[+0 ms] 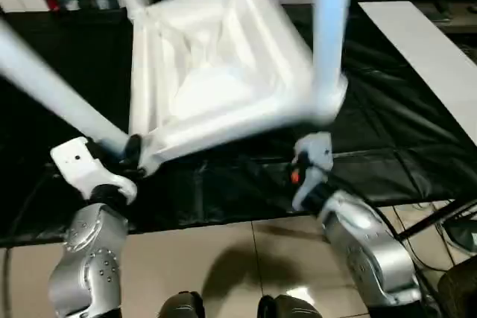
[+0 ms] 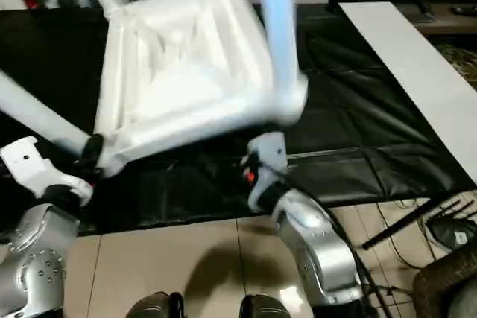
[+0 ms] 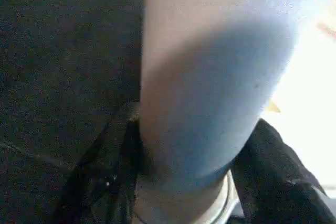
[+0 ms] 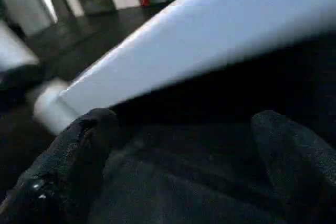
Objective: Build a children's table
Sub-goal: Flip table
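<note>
The children's table (image 1: pixel 216 72) is all white and lies tilted with its ribbed underside up on the black work surface. One leg (image 1: pixel 52 98) slants out from its near left corner, and another leg (image 1: pixel 332 27) rises from the near right corner. My left gripper (image 1: pixel 133 153) is shut on the left leg just by its socket. In the left wrist view, black fingers (image 3: pixel 105 171) hug both sides of that leg (image 3: pixel 210 77). My right gripper (image 4: pixel 184 145) stands open just below the table's near edge (image 4: pixel 210 40), its fingers (image 4: pixel 79 145) wide apart with nothing between them.
The black-covered work surface (image 1: pixel 402 109) spreads around the table, and a long white board (image 1: pixel 425 50) lies on it at the far right. Tiled floor (image 1: pixel 223 258) lies in front of the surface. Cables and a black stand (image 1: pixel 440 221) sit at the lower right.
</note>
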Motion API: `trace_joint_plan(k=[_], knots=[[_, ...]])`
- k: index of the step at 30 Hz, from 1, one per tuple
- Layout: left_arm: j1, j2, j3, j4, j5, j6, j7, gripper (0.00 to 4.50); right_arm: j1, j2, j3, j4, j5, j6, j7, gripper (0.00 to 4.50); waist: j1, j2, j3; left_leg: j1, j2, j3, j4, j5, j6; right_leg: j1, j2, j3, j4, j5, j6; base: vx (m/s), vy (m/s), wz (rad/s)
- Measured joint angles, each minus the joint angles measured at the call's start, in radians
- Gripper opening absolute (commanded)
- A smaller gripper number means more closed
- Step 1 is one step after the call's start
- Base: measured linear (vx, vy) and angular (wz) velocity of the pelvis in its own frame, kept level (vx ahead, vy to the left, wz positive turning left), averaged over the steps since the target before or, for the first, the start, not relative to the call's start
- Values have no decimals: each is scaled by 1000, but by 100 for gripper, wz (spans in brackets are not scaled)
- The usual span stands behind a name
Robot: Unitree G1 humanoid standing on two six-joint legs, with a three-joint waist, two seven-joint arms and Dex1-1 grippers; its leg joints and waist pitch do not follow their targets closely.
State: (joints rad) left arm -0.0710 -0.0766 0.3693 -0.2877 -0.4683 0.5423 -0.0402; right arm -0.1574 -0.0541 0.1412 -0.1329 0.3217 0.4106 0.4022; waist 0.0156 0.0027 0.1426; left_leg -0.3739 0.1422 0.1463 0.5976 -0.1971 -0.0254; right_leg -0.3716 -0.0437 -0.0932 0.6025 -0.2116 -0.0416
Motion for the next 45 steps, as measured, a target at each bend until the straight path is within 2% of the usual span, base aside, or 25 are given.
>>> trace_joint_plan(k=[4,6,8,13,16,18,22,26,27,30,32,40,45], knots=[[8,0,-13,-32,-9,63,-15,209,-59,89,-40,101,60,-30,4,450,10,-1,-1,-1,0,2,0,-1,-1,0,-1,0,-1,0,0,0,0,0],[7,0,-20,-37,-7,74,-14,209,-74,103,-37,112,79,-45,19,450,15,-1,-1,-1,0,3,0,-1,-1,0,-2,0,-1,0,0,0,0,0],[5,0,-22,-45,-12,89,-5,209,-97,139,-58,171,98,-72,19,450,16,0,-2,-1,0,3,-1,-1,-1,-1,-2,0,-1,0,0,0,0,0],[1,1,-28,-51,-64,122,13,209,-255,224,-145,347,121,-150,-33,450,18,0,-2,-1,0,7,-1,0,-1,-3,-4,0,3,-1,1,0,0,0],[-7,1,-38,-53,-75,140,12,208,-281,222,-153,430,140,-177,-58,450,25,-1,-2,-2,1,11,-1,0,0,-3,-7,0,3,-2,3,0,0,0],[-8,1,-42,-53,-74,145,14,208,-292,222,-162,458,163,-187,-55,450,24,-1,-2,-2,0,15,-1,0,1,-4,-9,0,4,-2,3,0,0,0],[-17,5,-85,-50,-57,149,22,208,-344,219,-216,558,238,-228,-51,450,25,-1,-2,-2,1,24,-1,3,6,-5,-14,0,7,-2,3,0,0,0],[-14,8,-134,-50,-46,149,23,208,-402,212,-293,637,303,-266,-51,450,28,-1,-2,-4,1,27,-1,4,8,-6,-16,0,7,-2,3,0,0,0],[-13,8,-137,-51,-46,149,24,208,-416,210,-306,651,315,-272,-51,420,29,-1,-2,-4,1,27,-1,4,8,-7,-16,0,8,-2,3,0,0,0],[-11,9,-150,-52,-37,148,24,208,-443,208,-328,668,348,-292,-44,413,31,-2,-3,-10,1,27,-1,10,16,-12,-16,0,10,-2,4,0,0,0],[-12,10,-165,-52,-15,141,23,208,-452,207,-332,691,373,-296,-32,382,30,-3,-4,-10,2,27,-1,10,17,-12,-16,-1,10,-2,4,0,0,0],[-5,40,-258,-49,73,97,21,208,-474,205,-377,773,432,-294,-22,326,29,-4,-4,-12,2,28,0,10,17,-13,-16,-1,10,-1,4,0,0,0],[3,43,-269,-52,90,80,12,208,-474,205,-382,775,454,-291,-22,287,28,-5,-3,-16,2,28,0,11,18,-17,-16,-1,10,-1,4,0,0,0]])
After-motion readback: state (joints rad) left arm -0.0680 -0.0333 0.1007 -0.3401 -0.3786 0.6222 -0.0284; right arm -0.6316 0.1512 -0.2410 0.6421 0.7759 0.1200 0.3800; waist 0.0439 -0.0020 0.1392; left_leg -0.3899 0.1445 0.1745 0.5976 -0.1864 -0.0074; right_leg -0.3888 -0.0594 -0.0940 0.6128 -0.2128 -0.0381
